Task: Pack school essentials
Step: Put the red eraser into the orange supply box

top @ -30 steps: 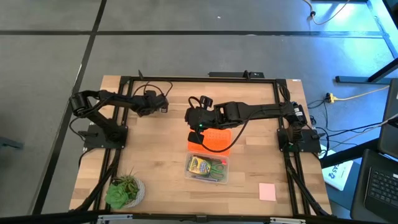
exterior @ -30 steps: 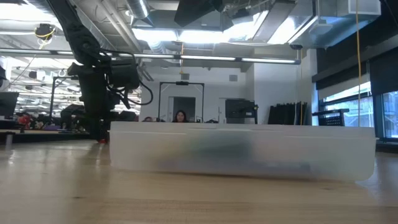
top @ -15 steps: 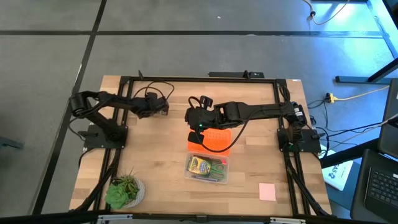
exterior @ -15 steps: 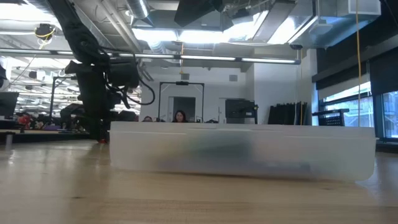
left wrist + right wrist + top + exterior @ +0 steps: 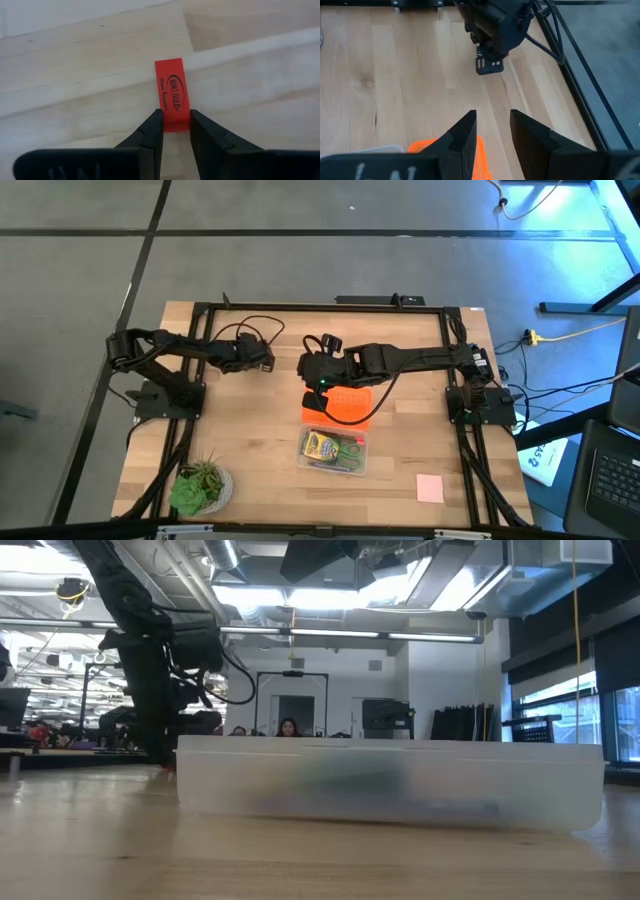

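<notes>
L gripper is clamped on the red eraser, fingers pinching its near end, over bare wood near the table's back-left. R gripper sits mid-table w/ fingers a bit apart, empty, held well above the orange lid. Clear case w/ crayon box lies just in front; pink note pad at front right.

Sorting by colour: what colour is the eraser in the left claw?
Red eraser with dark print, clearest in the left wrist view.
</notes>
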`<move>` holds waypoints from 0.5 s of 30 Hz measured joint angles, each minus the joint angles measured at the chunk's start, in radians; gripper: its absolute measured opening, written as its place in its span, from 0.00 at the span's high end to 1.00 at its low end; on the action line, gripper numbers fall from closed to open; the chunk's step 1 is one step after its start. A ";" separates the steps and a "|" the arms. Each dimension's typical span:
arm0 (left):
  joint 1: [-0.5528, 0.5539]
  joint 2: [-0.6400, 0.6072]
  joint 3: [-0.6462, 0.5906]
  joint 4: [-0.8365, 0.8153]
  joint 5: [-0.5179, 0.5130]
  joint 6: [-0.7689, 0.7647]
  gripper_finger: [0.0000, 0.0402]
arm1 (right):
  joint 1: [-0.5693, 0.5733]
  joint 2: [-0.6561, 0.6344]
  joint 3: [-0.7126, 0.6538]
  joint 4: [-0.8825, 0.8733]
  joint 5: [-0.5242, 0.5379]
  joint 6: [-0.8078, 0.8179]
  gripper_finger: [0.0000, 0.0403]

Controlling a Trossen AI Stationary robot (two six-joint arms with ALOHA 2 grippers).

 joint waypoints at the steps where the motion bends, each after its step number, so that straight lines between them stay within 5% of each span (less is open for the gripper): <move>1: -0.010 0.000 0.000 0.000 0.004 0.000 0.81 | 0.000 0.000 0.000 0.000 0.000 0.000 0.70; 15: -0.173 -0.003 0.004 -0.017 0.061 0.077 0.81 | 0.008 0.000 0.000 -0.024 -0.002 -0.098 0.70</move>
